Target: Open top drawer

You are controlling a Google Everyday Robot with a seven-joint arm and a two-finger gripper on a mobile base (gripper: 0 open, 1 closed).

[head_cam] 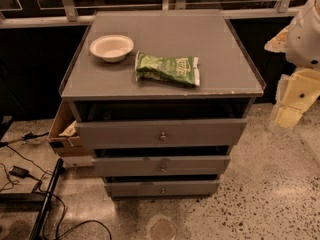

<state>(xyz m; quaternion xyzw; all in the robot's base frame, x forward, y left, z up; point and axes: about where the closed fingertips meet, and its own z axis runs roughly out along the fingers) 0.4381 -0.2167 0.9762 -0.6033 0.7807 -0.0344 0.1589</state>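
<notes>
Grey, flat-fronted top drawer (pixel 200 132) stands partly out of its grey cabinet (pixel 165 34), small round metal knob (pixel 162 136) at centre.
Cream robot gripper (pixel 294 101) hangs right of the cabinet, well apart; it is open.

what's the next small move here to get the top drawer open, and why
Probably bring the gripper left toward the small round metal knob at the centre of the wide grey top drawer. The gripper hangs off the right side of the grey cabinet, apart from the drawer, so nothing holds the knob yet.
</notes>
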